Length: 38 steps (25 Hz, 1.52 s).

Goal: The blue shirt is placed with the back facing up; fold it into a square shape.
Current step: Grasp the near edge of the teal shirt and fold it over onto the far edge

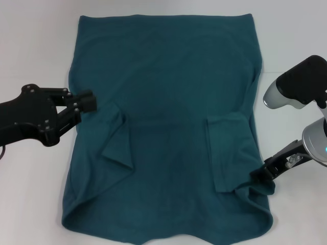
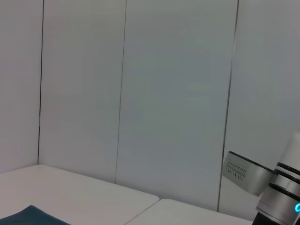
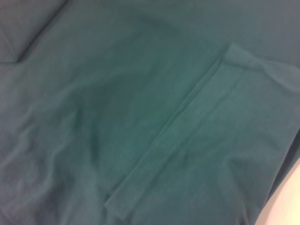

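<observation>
Blue shirt [image 1: 168,102] between claws

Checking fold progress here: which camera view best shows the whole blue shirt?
The head view: the blue shirt lies almost whole, both sleeves folded inward. The right wrist view shows only a sleeve hem close up; the left wrist view catches just a corner.

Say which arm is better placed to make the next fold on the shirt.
Probably the right. The right gripper sits low on the shirt's edge by the folded-in sleeve, while the left gripper hovers at the opposite edge.
</observation>
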{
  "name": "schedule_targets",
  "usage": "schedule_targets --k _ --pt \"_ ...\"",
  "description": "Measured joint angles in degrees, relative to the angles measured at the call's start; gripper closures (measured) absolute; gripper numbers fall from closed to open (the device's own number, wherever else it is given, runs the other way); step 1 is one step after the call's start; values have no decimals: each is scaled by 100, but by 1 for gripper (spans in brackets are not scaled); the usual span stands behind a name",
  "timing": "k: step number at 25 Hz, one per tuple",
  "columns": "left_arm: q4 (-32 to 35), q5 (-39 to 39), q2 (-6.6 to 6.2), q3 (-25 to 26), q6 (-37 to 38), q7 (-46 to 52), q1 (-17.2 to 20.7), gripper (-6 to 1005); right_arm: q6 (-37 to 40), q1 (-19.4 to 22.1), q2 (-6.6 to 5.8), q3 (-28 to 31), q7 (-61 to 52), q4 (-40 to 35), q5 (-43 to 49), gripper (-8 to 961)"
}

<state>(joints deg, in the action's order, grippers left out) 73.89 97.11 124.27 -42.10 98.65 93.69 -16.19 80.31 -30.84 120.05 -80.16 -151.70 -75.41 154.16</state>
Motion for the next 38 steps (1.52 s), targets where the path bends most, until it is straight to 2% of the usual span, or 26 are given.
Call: schedule_targets --k 10,13,24,29,38 --pt "-18 0 -8 0 -12 -5 -7 903 -47 -117 23 -65 -16 131 227 413" --pt "-17 0 -8 0 -13 -7 -7 903 -50 -172 27 -78 -18 243 240 342" --pt "-15 0 -8 0 -13 -9 20 903 -217 -226 27 -184 -18 377 243 397" --pt "-15 0 -8 0 -13 -9 27 904 -253 -261 22 -217 -31 504 244 620" --pt "-15 14 -8 51 -12 -9 28 904 -419 -262 25 -325 -40 561 243 775"
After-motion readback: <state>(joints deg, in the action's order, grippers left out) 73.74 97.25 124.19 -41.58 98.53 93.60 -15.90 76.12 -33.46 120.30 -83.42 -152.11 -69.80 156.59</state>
